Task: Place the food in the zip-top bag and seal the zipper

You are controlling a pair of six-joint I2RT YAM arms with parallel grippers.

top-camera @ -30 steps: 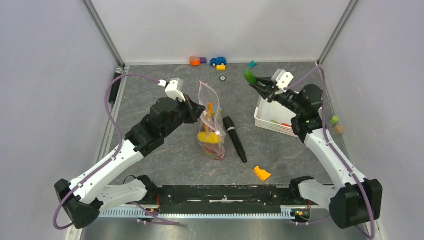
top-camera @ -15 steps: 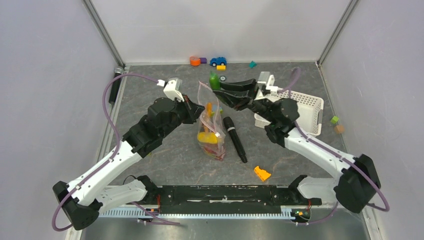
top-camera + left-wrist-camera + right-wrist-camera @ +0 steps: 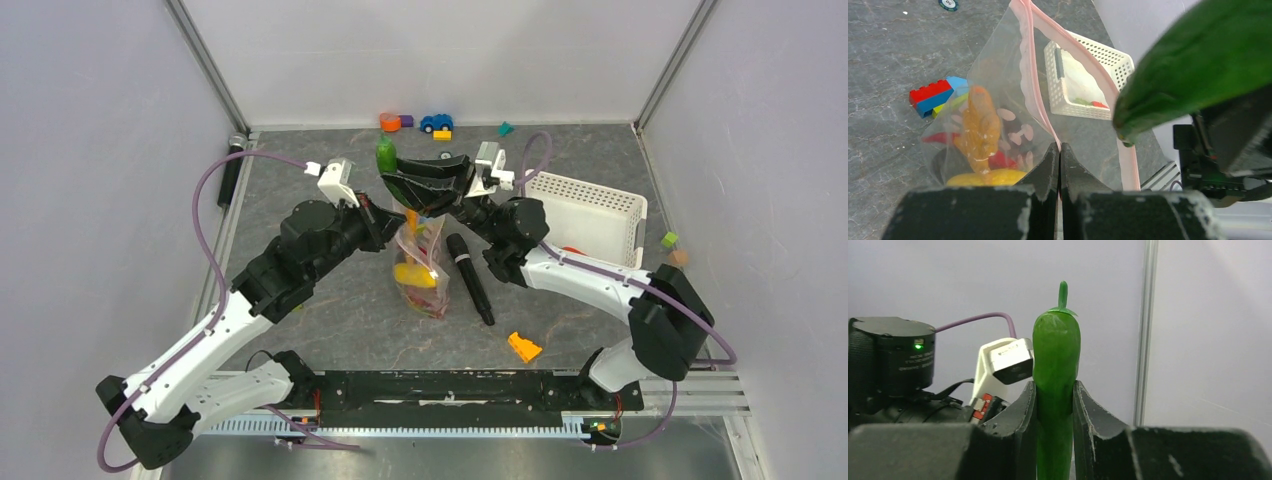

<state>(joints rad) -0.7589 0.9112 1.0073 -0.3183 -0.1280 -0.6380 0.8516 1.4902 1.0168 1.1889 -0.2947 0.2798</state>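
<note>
Two grippers busy. Left gripper (image 3: 1059, 150) is pinching fully closed on the pale-pink zipper strip (image 3: 1039, 95) of the clear dotted plastic zip-top bag (image 3: 993, 70), which is spreading ahead of its fingers. Right gripper (image 3: 1054, 390) is clamping the glossy green plastic toy pepper (image 3: 1056, 347), stem end sticking past its fingertips, lower end hidden between them. Pepper is sitting right of the left fingers, cut off there. Orange toy carrot (image 3: 979, 127) and a yellow toy piece (image 3: 990, 177) are lying inside; bag bottom is hidden.

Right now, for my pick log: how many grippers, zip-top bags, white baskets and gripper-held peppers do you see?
Grippers: 2, left gripper and right gripper
zip-top bag: 1
white basket: 1
green pepper, held by the right gripper: 1
Total: 5
</note>
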